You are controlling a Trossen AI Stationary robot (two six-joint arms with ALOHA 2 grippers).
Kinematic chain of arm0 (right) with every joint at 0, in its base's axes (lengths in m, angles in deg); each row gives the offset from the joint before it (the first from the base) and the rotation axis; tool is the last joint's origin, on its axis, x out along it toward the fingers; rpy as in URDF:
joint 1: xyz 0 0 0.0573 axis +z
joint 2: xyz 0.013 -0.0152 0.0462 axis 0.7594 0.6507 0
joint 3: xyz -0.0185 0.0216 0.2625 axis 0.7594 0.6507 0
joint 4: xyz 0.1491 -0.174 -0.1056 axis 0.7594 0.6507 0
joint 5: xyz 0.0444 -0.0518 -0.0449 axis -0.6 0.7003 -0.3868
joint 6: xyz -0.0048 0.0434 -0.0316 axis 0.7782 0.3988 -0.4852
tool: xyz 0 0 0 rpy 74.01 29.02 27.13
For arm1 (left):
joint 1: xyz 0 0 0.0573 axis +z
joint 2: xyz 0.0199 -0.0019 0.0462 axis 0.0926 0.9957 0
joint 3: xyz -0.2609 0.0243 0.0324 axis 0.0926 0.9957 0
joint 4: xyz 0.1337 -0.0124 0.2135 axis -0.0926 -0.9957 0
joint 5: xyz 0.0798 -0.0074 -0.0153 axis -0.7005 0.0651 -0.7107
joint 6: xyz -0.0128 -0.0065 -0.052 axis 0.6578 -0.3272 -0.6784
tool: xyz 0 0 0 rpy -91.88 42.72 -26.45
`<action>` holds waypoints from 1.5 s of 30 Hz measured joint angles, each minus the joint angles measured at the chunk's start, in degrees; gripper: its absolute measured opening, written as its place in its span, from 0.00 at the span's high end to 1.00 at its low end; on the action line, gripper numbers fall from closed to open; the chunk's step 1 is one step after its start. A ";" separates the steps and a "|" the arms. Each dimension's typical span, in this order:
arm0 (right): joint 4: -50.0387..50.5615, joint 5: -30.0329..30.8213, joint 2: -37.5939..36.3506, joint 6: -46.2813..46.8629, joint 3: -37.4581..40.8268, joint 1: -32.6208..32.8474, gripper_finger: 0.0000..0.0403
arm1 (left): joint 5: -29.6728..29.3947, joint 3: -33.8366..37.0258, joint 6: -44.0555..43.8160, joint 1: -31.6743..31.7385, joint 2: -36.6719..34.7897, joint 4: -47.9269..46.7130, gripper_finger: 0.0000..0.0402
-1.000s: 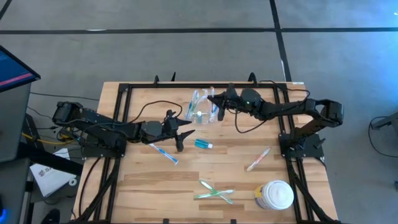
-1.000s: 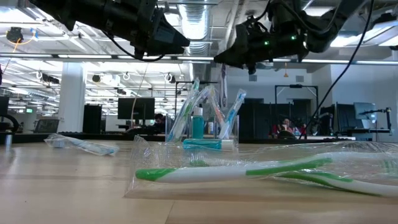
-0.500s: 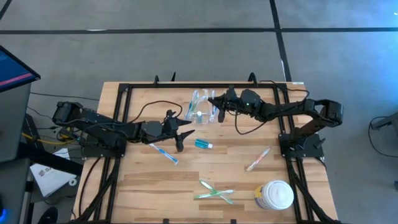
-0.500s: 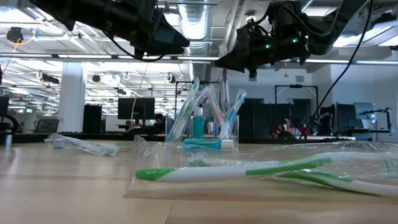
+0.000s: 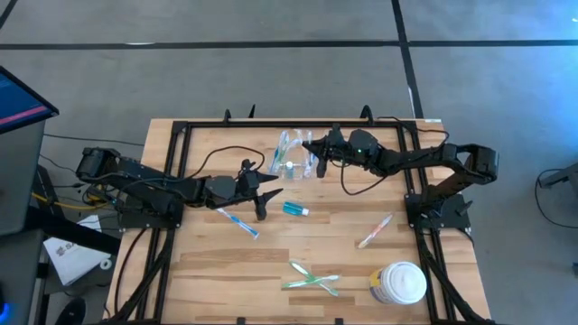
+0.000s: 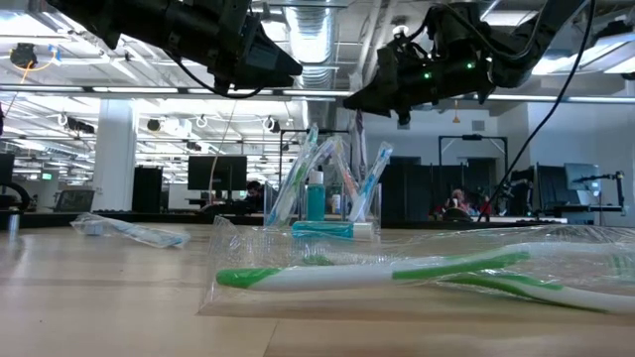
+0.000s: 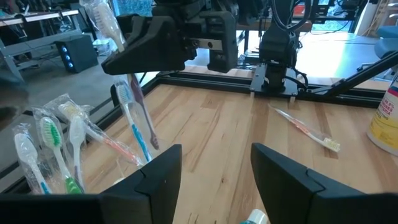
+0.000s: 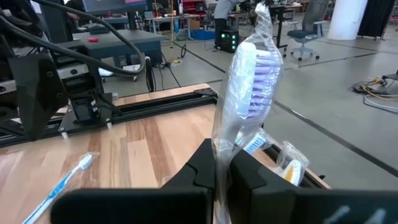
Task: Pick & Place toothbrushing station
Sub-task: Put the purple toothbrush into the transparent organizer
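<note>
High view: we see the right gripper (image 5: 313,145), fingers clamped on a wrapped purple toothbrush (image 8: 252,81), above the clear holder (image 5: 294,165); left gripper (image 5: 267,200) fingers spread, empty; 4 toothbrushes and the teal tube (image 5: 295,209) remain on the surface (image 5: 208,271).

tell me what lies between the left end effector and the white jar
In the high view, the small teal tube lies just right of the left end effector; further toward the white jar lie the wrapped green toothbrushes.

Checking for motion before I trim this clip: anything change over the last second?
Barely. The right hand, shut on a wrapped purple toothbrush, shifted slightly over the clear holder, mostly in the first half second. It has not let go. The left hand stayed open above the table near the teal tube. The loose toothbrushes and the white jar lie as before.
</note>
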 joint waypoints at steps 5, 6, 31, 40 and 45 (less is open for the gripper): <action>-0.57 0.20 0.00 -0.20 0.50 0.39 0.99 | 0.00 -0.01 -0.02 0.00 0.00 -0.13 0.54; -1.83 0.20 -0.02 -0.20 1.36 0.41 0.99 | 0.02 -0.02 -0.03 0.00 0.00 -0.13 0.54; -19.76 1.95 4.55 1.77 11.27 -0.12 0.99 | 0.00 -0.02 -0.88 0.00 0.00 0.09 0.54; -35.38 1.69 18.52 5.68 11.15 -0.04 0.98 | 0.00 -0.02 -0.88 0.00 0.00 -0.05 0.54; -38.13 1.70 21.49 6.81 11.13 -0.05 0.97 | 0.00 -0.02 -0.88 0.00 0.00 -0.09 0.54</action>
